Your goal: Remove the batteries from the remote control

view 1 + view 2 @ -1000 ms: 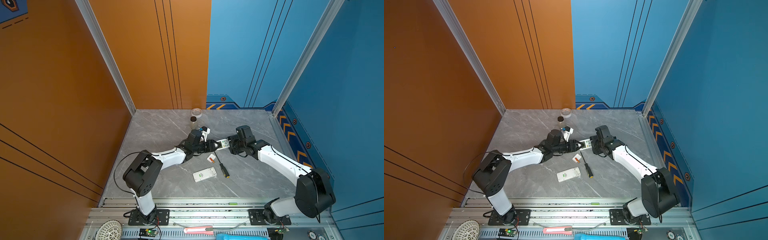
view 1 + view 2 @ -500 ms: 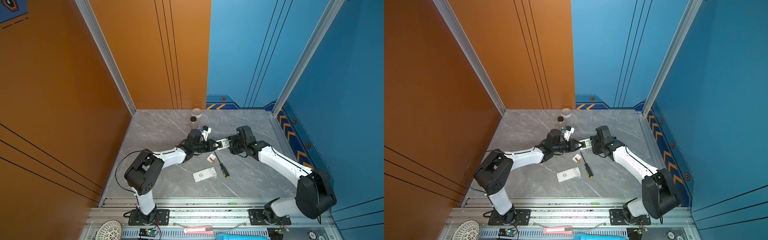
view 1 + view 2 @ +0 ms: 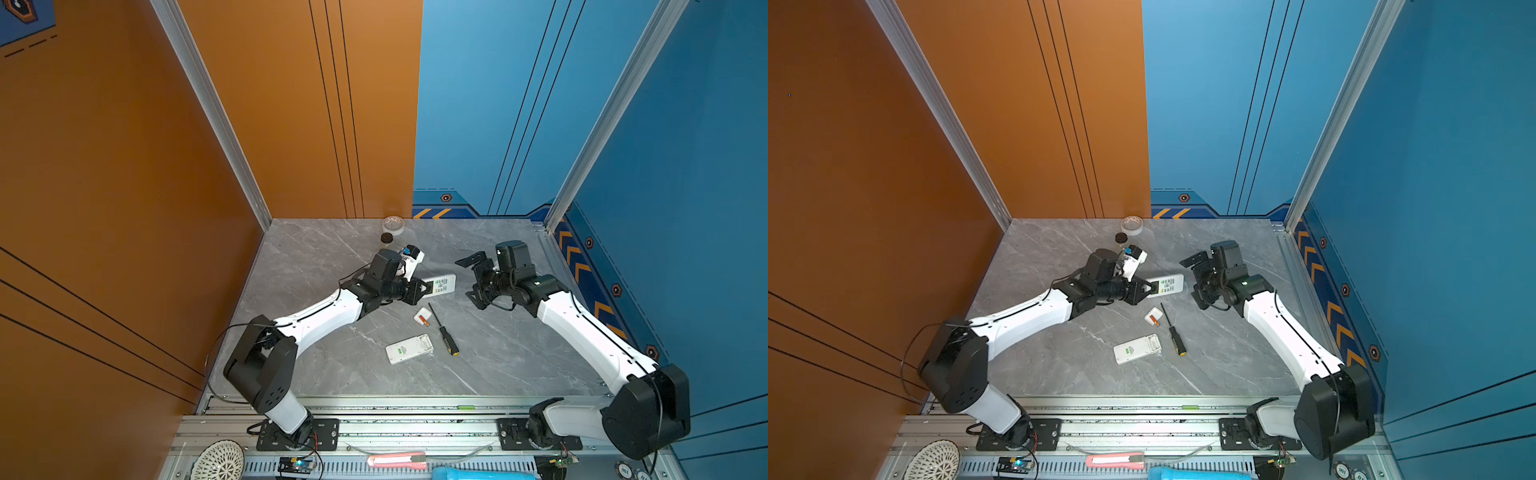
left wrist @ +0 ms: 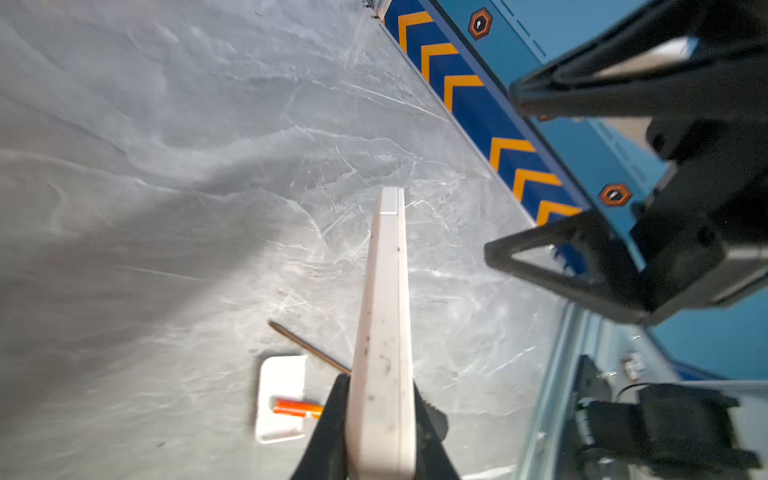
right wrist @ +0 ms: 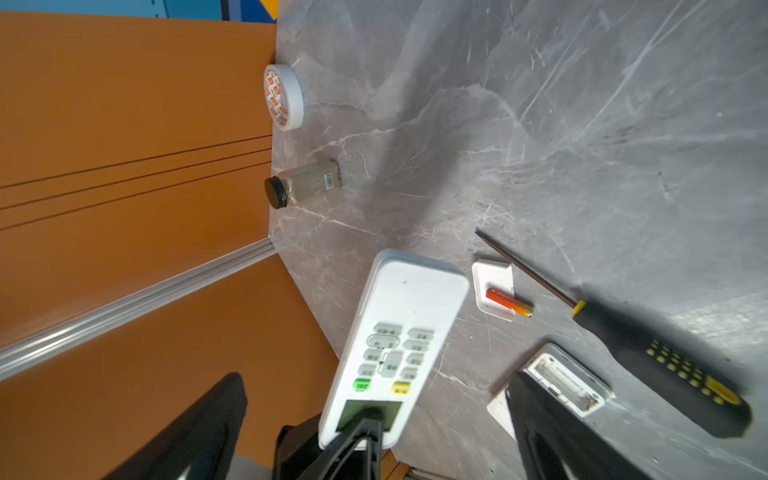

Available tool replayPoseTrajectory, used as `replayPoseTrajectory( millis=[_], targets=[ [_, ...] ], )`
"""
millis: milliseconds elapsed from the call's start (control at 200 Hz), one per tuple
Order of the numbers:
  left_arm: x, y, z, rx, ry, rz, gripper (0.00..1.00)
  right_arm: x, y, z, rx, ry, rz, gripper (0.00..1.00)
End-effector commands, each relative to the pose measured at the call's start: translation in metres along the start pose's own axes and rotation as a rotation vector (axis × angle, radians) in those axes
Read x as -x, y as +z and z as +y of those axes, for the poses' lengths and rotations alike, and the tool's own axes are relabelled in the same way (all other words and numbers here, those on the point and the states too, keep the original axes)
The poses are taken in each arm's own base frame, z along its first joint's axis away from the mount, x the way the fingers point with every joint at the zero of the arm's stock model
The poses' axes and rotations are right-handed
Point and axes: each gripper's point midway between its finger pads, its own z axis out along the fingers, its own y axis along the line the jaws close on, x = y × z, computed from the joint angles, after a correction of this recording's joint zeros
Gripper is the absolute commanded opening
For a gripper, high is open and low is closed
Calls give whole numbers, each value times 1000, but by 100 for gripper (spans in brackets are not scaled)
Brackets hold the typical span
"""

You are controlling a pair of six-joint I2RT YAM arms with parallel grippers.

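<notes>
At the table's [image 3: 332, 266] middle, the left gripper [image 3: 424, 288] pinches a remote [image 3: 442, 284] by its display end; the right gripper [image 3: 471, 279] gapes wide, clear of it.
Only the right wrist view shows the second remote's [image 5: 567, 384] empty bay. One battery [image 5: 508, 302] lies on a white cover [image 5: 492, 272] beside the screwdriver [image 5: 665, 361], parallel to its shaft, yellow tip toward its handle.
</notes>
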Motion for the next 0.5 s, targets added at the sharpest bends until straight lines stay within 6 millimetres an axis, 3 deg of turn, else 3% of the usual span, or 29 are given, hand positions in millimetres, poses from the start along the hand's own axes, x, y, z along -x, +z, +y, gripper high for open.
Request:
replayPoseTrajectory(
  millis=[0, 120, 190, 345, 491],
  targets=[
    [-21, -21, 8, 194, 430, 130, 6, -13, -7, -19, -62, -55, 119, 100],
    [-27, -25, 0, 314, 742, 175, 2, -16, -2, -3, -45, -81, 187, 97],
    [-26, -26, 1, 381, 842, 194, 1, -21, 5, -6, -81, -73, 226, 94],
    [-14, -29, -3, 461, 929, 165, 0, -38, 27, -19, -107, -17, 286, 85],
    [-17, -25, -12, 483, 989, 165, 0, -49, 41, -25, -111, 5, 301, 81]
  ],
)
